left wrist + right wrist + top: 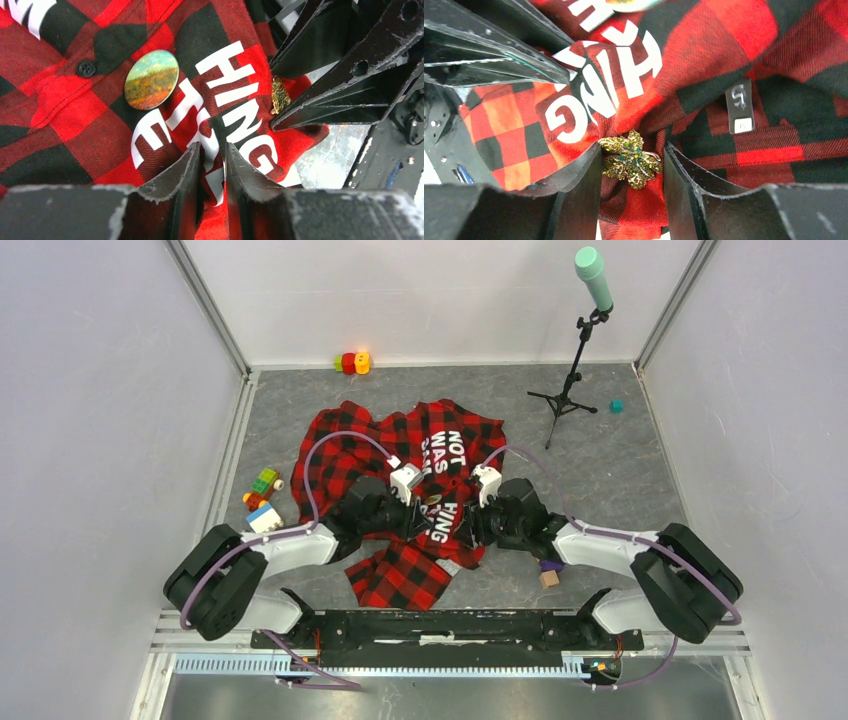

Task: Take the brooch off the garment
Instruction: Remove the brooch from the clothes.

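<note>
The left tool (212, 165) is clenching one fold of the garment (345, 455), probably anchoring the cloth against the pull; the right tool (631, 175) is straddling the single leaf-shaped brooch (630, 161), pinned beside the lettering; whether it is gripping cannot be told; one round badge (151, 80) is lying beyond; the garment is covering the middle of the bench (620, 470); one tripod stand (570, 390) is standing farthest.

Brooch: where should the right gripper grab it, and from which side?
Best bet: pinch the brooch across the outer edges of its leaf-shaped body, coming face-on as the right gripper is lined up. It sits raised on a fold of the garment, both flanks exposed.
</note>
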Motion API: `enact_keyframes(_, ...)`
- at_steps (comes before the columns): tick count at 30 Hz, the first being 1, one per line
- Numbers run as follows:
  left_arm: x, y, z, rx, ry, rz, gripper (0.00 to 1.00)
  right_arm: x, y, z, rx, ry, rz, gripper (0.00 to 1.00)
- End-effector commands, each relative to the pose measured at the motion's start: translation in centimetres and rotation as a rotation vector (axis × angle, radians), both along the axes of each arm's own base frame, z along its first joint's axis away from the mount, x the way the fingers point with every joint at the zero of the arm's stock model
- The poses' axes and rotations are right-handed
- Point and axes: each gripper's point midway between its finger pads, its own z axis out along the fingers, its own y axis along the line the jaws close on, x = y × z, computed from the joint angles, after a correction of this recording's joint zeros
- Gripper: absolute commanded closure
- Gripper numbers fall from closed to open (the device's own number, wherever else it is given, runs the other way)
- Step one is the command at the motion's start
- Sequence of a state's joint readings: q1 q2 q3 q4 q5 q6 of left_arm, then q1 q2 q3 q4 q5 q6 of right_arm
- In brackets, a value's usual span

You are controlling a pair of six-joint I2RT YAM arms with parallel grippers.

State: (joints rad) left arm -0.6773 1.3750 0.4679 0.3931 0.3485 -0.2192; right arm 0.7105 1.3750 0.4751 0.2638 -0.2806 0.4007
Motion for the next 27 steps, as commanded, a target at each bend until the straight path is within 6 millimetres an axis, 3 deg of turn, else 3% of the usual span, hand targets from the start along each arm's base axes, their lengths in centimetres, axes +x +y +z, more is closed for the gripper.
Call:
enact_keyframes(1,-0.2,-0.9,3.8,-0.107,-0.022,-0.003,0.69,1.3,1.8,5.9,0.113,-0.263,0.131,0.53)
enact_keyframes(4,-0.3,-1.1,6.6,-0.162,-0.035,0.004,0.67,-0.2,2.4,7.6,0.139,-0.426,0.322,0.52)
enact_keyframes(11,-0.8,-0.5,11.6,-0.230,-0.079,0.030,0.64,-0.7,2.1,10.9,0.197,-0.750,0.397,0.58)
enact_keyframes(17,-2.2,-0.7,13.9,-0.264,-0.078,-0.033,0.62,-1.5,2.0,13.7,0.278,-0.918,0.405,0.61)
enact_keyframes(21,-3.3,-1.5,14.3,-0.287,-0.051,-0.111,0.63,-1.8,2.4,14.0,0.276,-0.945,0.437,0.61)
enact_keyframes(27,-3.3,-3.0,15.0,-0.327,-0.001,-0.157,0.63,-1.9,2.8,13.8,0.271,-0.943,0.447,0.63)
